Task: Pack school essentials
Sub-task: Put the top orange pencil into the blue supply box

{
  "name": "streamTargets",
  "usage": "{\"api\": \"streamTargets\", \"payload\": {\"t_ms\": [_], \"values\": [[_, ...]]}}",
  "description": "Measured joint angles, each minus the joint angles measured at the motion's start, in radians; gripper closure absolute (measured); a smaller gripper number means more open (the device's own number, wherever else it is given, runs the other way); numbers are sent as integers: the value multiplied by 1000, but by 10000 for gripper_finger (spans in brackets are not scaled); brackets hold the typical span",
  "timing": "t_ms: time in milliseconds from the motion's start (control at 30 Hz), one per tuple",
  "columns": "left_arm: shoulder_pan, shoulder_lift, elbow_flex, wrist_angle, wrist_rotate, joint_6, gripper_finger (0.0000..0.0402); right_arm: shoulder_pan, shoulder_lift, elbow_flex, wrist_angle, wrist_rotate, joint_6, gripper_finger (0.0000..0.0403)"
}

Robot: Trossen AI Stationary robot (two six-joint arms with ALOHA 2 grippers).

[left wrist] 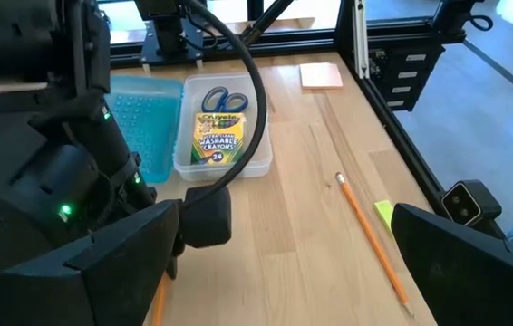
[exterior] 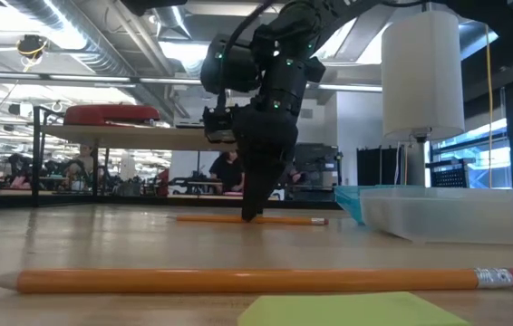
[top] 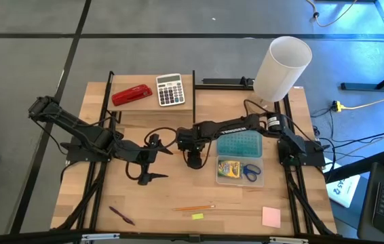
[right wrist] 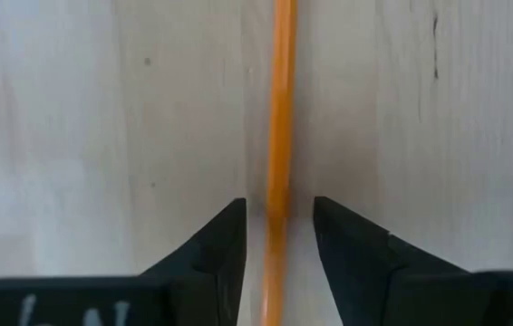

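Wooden surface (top: 144,203): right gripper (right wrist: 277,237) fingers slightly parted astride orange pencil (right wrist: 281,118), to grasp; left gripper (top: 148,177) fingers wide, empty.

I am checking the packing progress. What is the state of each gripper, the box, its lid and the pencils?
Right gripper: open, fingers on either side of a pencil.
That pencil: flat on the table, not lifted.
Left gripper: open, empty.
Clear box: open, holding crayons and scissors.
Blue lid: off, beside the box.
Second pencil: loose on the table.
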Motion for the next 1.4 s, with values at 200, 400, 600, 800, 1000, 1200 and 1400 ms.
{"api": "streamTargets", "payload": {"t_ms": [200,400,600,800,1000,1200,1400], "values": [[0,0,0,-5,0,0,3,0,6,1,1,0,0,271],[0,0,0,-8,0,0,3,0,7,1,3,4,1,302],[0,0,0,-9,0,0,3,-1,7,0,7,9,0,359],[0,0,0,-10,0,0,3,0,7,0,13,1,0,382],[0,0,0,-10,0,0,3,0,8,0,16,-3,5,379],[0,0,0,-10,0,0,3,0,9,-1,26,-4,25,380],[0,0,0,-10,-1,0,3,0,9,-1,26,-3,23,379]]}}
